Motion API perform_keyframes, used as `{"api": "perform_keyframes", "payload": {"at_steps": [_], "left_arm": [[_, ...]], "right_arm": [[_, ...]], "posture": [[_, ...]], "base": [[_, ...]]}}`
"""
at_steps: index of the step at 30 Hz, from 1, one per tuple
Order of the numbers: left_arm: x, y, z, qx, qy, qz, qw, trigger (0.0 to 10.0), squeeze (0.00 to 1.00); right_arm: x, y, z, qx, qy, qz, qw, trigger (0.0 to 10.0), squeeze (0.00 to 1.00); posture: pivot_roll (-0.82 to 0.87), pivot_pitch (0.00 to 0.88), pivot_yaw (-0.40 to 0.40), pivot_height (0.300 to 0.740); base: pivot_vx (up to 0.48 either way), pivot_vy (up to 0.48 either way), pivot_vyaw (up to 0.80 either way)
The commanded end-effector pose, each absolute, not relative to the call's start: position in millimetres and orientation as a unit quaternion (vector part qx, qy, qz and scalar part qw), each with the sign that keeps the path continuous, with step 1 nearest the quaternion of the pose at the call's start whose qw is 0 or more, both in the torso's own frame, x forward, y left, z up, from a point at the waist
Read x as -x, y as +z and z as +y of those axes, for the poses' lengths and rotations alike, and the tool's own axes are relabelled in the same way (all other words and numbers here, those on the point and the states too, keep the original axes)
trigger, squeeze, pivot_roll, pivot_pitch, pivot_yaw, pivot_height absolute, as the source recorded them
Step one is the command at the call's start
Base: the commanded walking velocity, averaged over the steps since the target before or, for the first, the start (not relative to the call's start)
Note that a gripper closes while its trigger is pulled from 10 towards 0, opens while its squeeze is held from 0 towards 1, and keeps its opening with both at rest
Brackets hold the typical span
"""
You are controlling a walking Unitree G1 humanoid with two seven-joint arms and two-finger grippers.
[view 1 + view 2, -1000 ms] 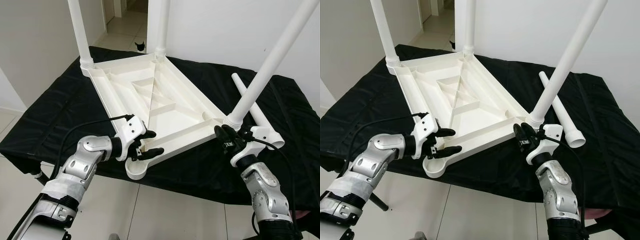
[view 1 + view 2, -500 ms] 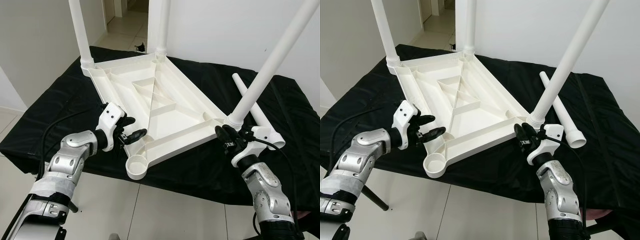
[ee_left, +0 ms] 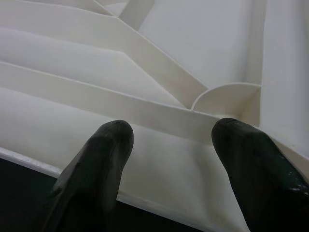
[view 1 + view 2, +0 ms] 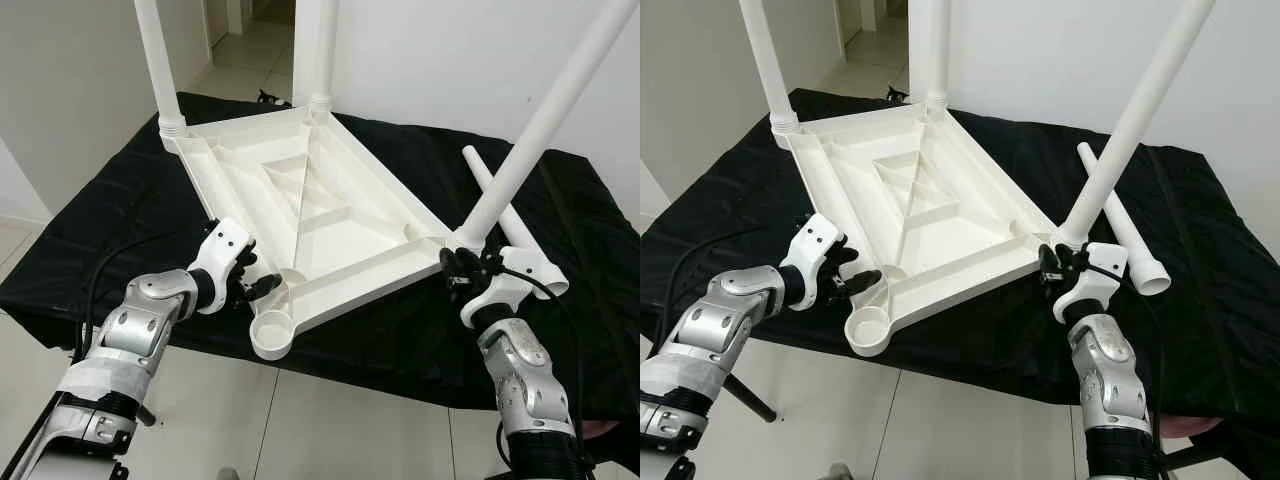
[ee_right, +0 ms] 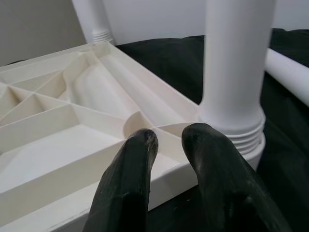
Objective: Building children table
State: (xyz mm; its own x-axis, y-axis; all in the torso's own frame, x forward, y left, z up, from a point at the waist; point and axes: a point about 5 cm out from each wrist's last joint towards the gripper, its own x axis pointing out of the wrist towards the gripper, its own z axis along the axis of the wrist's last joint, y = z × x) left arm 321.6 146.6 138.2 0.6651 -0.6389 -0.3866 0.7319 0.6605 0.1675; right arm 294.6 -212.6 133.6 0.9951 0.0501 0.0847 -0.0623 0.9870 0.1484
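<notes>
The white plastic tabletop (image 4: pixel 330 215) lies upside down on a black cloth. Three white legs stand in its corner sockets: one at the back left (image 4: pixel 160 70), one at the back middle (image 4: pixel 322 50) and one at the right (image 4: pixel 540 130). The near corner socket (image 4: pixel 272 335) holds no leg. A loose leg (image 4: pixel 508 222) lies on the cloth at the right. My left gripper (image 4: pixel 258 277) is open at the tabletop's left rim, just above the empty socket; its fingers (image 3: pixel 96 159) hover over that rim. My right gripper (image 4: pixel 458 270) sits by the right leg's base, its fingers (image 5: pixel 133 164) nearly together with nothing between them.
The black-covered table (image 4: pixel 120 210) ends close in front of me, and the tabletop's socket corner lies just inside that edge. White tiled floor lies below. A white wall stands behind, with a doorway at the back left.
My left gripper let go of the rim by the empty socket, moved to the left and still hovers there. The right gripper edged closer to the leg's base.
</notes>
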Motion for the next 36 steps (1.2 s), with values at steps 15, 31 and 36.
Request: {"api": "perform_keyframes", "payload": {"at_steps": [15,31,36], "left_arm": [[-308,120,134,-0.242,-0.398,0.172,0.868,10.0,0.0],[-300,123,120,-0.25,-0.435,0.157,0.851,10.0,0.0],[-298,125,118,-0.253,-0.44,0.155,0.848,10.0,0.0]], "right_arm": [[-302,113,-220,-0.072,-0.088,0.01,0.993,10.0,0.0],[-327,91,-201,-0.106,-0.131,0.06,0.984,10.0,0.0],[-338,93,-197,-0.104,-0.122,0.063,0.985,10.0,0.0]], "posture": [[-0.06,0.0,-0.042,0.74],[-0.04,0.0,-0.041,0.74],[-0.03,0.0,-0.035,0.74]], "base": [[0.0,0.0,0.0],[0.0,0.0,0.0],[0.0,0.0,0.0]]}}
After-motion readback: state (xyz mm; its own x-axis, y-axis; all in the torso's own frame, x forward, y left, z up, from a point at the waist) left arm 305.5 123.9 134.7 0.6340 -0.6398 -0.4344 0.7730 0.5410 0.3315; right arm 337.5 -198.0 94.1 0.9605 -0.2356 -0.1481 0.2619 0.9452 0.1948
